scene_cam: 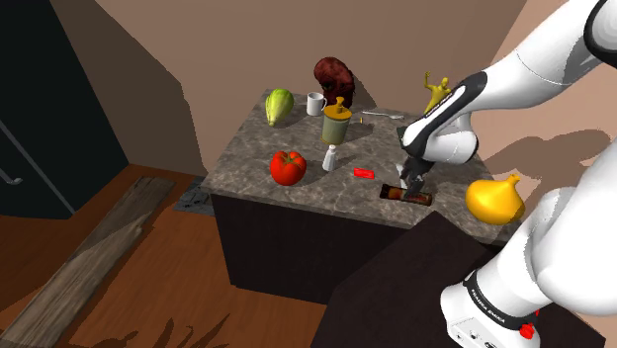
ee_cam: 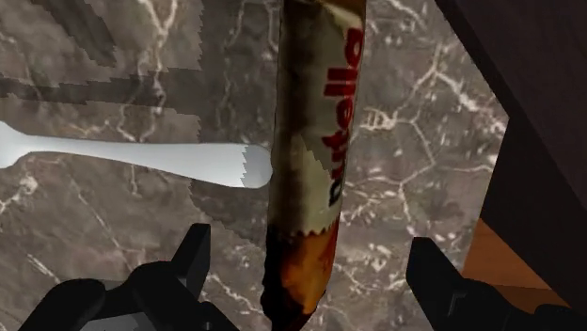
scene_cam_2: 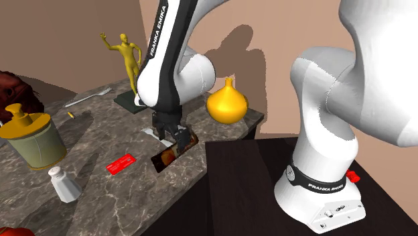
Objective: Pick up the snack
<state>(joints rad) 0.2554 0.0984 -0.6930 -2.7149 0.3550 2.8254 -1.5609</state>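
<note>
The snack (ee_cam: 315,160) is a long brown and cream wrapped bar with red and black lettering. It lies on the marble counter (scene_cam: 297,203) close to the edge nearest the stand, seen as the bar (scene_cam: 407,195) in the shoulder view and the bar (scene_cam_2: 174,151) in the second exterior view. My gripper (ee_cam: 310,263) is low over it and open. One black finger (ee_cam: 193,263) stands on each side of the bar's near end, and neither touches the wrapper. The gripper (scene_cam_2: 169,133) points down at the bar, and the gripper (scene_cam: 412,178) sits just above it.
A white flat utensil (ee_cam: 132,155) lies beside the bar. A red card (scene_cam_2: 122,163), a salt shaker (scene_cam_2: 65,184), an olive jar (scene_cam_2: 30,137), a fork (scene_cam_2: 87,98), a yellow figurine (scene_cam_2: 126,59) and a yellow gourd (scene_cam_2: 227,104) share the counter. A red tomato (scene_cam: 288,167) sits further off.
</note>
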